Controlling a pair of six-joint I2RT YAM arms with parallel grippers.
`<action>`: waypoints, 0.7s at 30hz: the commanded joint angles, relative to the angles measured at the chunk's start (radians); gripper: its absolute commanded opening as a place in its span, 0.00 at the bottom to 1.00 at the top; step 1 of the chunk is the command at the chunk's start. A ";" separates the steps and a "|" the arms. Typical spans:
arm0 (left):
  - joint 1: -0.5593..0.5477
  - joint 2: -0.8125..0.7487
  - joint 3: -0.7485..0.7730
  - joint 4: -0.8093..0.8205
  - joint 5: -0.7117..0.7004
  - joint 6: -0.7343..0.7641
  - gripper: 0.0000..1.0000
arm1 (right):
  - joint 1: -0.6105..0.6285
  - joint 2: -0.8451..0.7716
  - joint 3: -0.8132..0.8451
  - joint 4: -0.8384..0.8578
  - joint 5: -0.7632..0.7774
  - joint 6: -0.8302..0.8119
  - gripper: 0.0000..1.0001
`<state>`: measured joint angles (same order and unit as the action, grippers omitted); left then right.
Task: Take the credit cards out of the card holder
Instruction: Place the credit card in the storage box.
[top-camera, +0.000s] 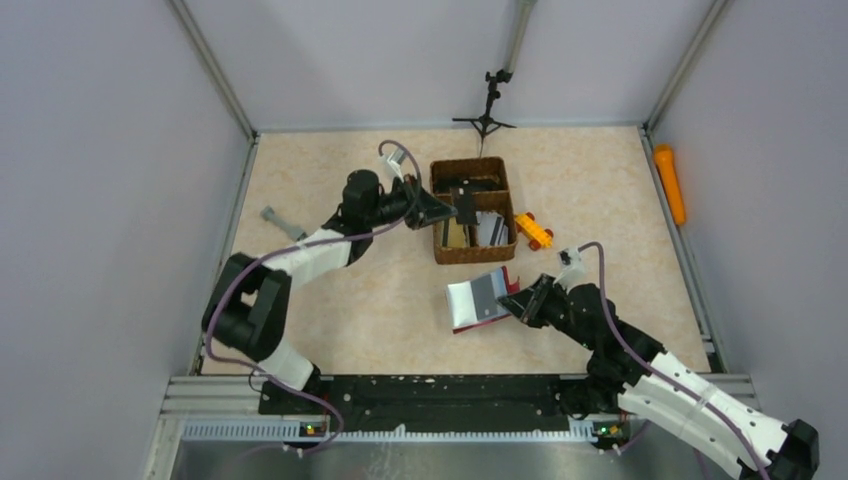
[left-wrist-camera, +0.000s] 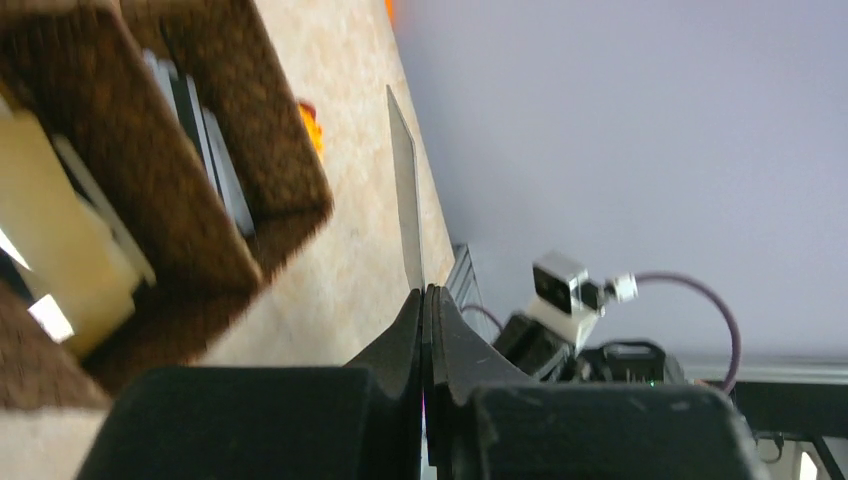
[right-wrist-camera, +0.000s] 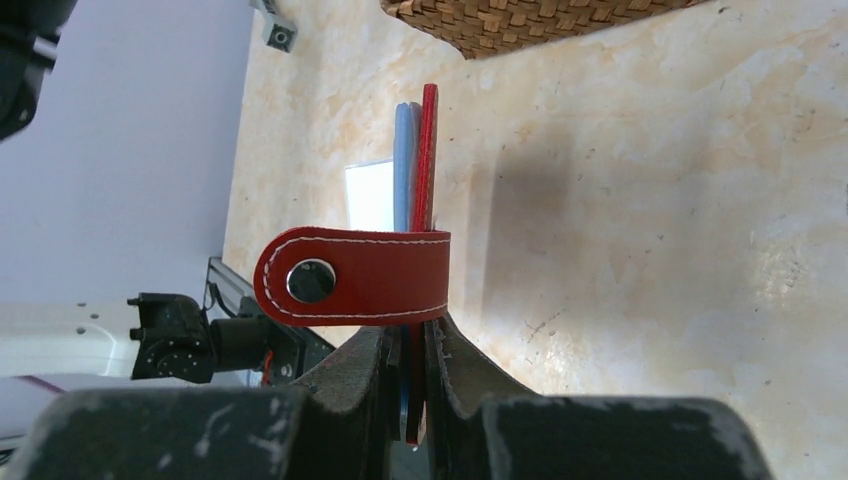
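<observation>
**Left hand**: fingers pressed together on the lower edge of a thin grey card. The card stands upright between them and is seen edge-on. In the top view this hand hangs over the middle of the basket. Loose cards stand on edge in one near compartment of the basket. A tan item lies in the compartment beside it.

**Right hand**: fingers nearly closed, pinching one edge of the red holder. The tab with its snap folds across just past the fingertips. A blue card lies against the red panel, inside the holder. In the top view the holder is spread open on the near side of the basket, well apart from the left hand. It shows a pale face and a grey patch. Whether it touches the bench cannot be told.

**Surroundings:** an orange toy lies just right of the basket.
</observation>
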<state>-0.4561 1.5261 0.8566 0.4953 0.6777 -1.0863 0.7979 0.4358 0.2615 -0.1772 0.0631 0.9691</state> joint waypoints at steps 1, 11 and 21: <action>0.032 0.189 0.181 0.128 0.079 -0.040 0.00 | -0.008 -0.012 0.071 0.006 -0.009 -0.050 0.00; 0.073 0.491 0.549 0.042 0.128 -0.058 0.00 | -0.008 -0.001 0.120 -0.019 -0.007 -0.124 0.00; 0.131 0.624 0.845 -0.321 0.069 0.173 0.00 | -0.008 0.032 0.134 -0.019 -0.028 -0.162 0.00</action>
<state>-0.3416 2.1258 1.5932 0.3599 0.7818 -1.0752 0.7971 0.4492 0.3298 -0.2276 0.0498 0.8471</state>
